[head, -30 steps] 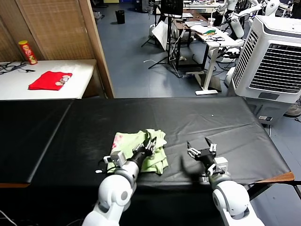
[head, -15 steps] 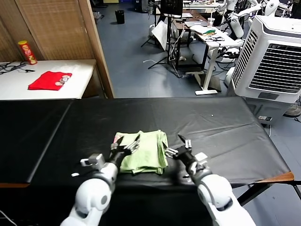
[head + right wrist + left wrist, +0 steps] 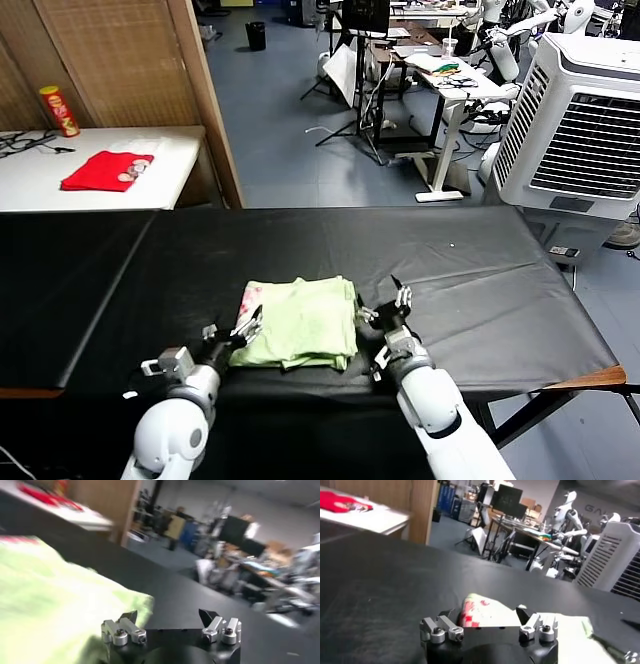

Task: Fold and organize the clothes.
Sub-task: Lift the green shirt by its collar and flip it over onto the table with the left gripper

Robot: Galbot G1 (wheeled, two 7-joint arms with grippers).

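Grippers flank the shirt (image 3: 303, 322), one at each short side. At its left edge the left gripper (image 3: 246, 326) sits low over the black table cover (image 3: 480, 270) with fingers spread and nothing between them; at its right edge the right gripper (image 3: 388, 304) stands equally wide and empty. That placement suits squaring or lifting the bundle from both ends, I judge. Folded into a soft rectangle, the thin mint-green fabric lies slightly rumpled, its reddish print showing at the left gripper's side.
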